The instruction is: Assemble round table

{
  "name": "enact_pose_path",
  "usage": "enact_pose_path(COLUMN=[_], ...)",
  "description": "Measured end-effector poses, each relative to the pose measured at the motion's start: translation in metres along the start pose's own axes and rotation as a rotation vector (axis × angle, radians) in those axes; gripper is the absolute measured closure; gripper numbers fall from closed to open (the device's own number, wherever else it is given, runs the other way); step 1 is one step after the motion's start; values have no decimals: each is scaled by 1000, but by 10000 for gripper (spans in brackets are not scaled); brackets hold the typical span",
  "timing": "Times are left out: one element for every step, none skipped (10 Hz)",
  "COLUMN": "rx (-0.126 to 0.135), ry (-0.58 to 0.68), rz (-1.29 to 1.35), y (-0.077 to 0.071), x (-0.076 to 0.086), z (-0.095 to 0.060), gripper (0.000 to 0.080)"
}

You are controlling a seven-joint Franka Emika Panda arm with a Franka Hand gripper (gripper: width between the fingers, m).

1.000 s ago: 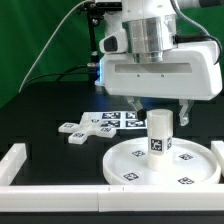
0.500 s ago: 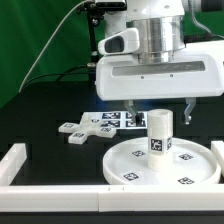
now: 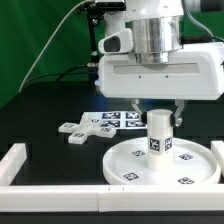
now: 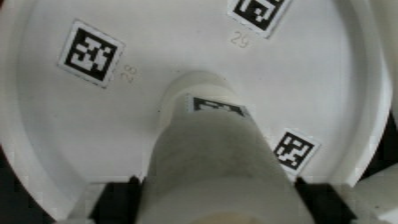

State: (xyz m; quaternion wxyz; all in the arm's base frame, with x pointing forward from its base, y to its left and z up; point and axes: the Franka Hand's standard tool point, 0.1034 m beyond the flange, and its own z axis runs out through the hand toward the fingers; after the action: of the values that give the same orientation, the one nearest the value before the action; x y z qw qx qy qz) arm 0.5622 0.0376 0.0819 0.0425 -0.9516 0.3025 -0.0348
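The round disc [image 3: 128,166] lies flat at the front of the exterior view's right. The short thick cylinder leg [image 3: 161,136] stands upright on its middle. My gripper [image 3: 160,108] hangs straight over the leg, with one finger on each side of its top, closed on it. In the wrist view the leg [image 4: 214,140] rises from the disc [image 4: 107,110] between the dark pads [image 4: 118,200] of my gripper [image 4: 217,200]. The cross-shaped base [image 3: 84,128] lies loose on the black table to the exterior view's left.
The marker board [image 3: 120,118] lies behind the disc. The white border wall [image 3: 60,186] runs along the front, with a side piece [image 3: 14,160] at the exterior view's left. A cable hangs at the back left.
The gripper's fingers looked wider apart half a second ago. Now it is still over the leg's top with the fingers closer in. The leg has turned a little; the disc has not moved.
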Motion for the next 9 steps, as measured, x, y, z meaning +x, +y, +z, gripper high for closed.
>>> enact_pose_path(rx=[1, 10, 17, 25, 35, 36, 36, 36, 34], ry=[2, -8, -25, -29, -36, -39, -39, -38, -35], rz=[115, 279, 479, 649, 811, 928, 982, 969, 877], y=[1, 2, 2, 2, 0, -2, -3, -3, -2], x=[0, 1, 1, 0, -2, -3, -3, -3, -3], z=[0, 0, 1, 1, 2, 1, 1, 1, 2], gripper=[396, 396, 395, 393, 393, 393, 393, 393, 310])
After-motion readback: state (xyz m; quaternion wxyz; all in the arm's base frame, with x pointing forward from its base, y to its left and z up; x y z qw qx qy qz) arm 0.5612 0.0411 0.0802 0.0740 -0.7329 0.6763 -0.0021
